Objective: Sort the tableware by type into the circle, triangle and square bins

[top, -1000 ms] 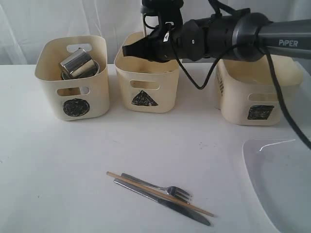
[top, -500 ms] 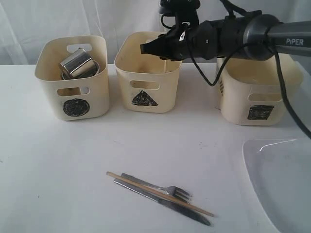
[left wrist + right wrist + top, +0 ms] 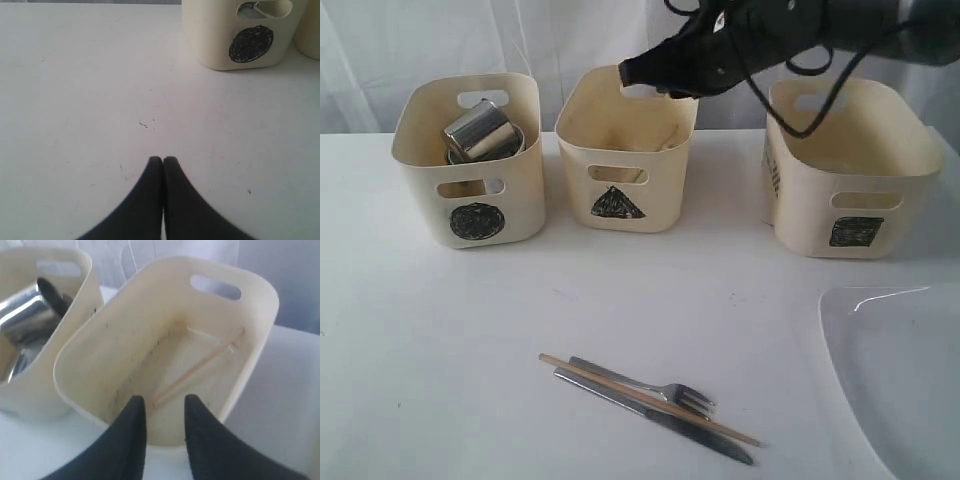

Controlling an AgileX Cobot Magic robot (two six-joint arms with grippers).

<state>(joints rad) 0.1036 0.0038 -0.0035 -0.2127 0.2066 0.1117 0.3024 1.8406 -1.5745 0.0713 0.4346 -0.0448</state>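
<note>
My right gripper [image 3: 632, 72] [image 3: 164, 401] hovers open and empty above the triangle bin [image 3: 622, 150] [image 3: 165, 347], where one wooden chopstick [image 3: 192, 371] lies on the bottom. Steel mugs [image 3: 478, 132] [image 3: 22, 320] fill the circle bin [image 3: 470, 165] [image 3: 245, 37]. The square bin [image 3: 845, 170] stands at the right. On the table in front lie a chopstick [image 3: 650, 400], a fork [image 3: 660, 388] and a knife [image 3: 655, 418] side by side. Part of the white plate [image 3: 895, 370] shows at the lower right. My left gripper [image 3: 163, 161] is shut, empty, low over bare table.
The white table [image 3: 450, 340] runs to a white curtain [image 3: 420, 40] behind the bins. The right arm and its cables [image 3: 800, 40] stretch over the square bin.
The right gripper has risen and pulled back to the right above the triangle bin, and its jaws have opened. The cutlery on the table has not moved.
</note>
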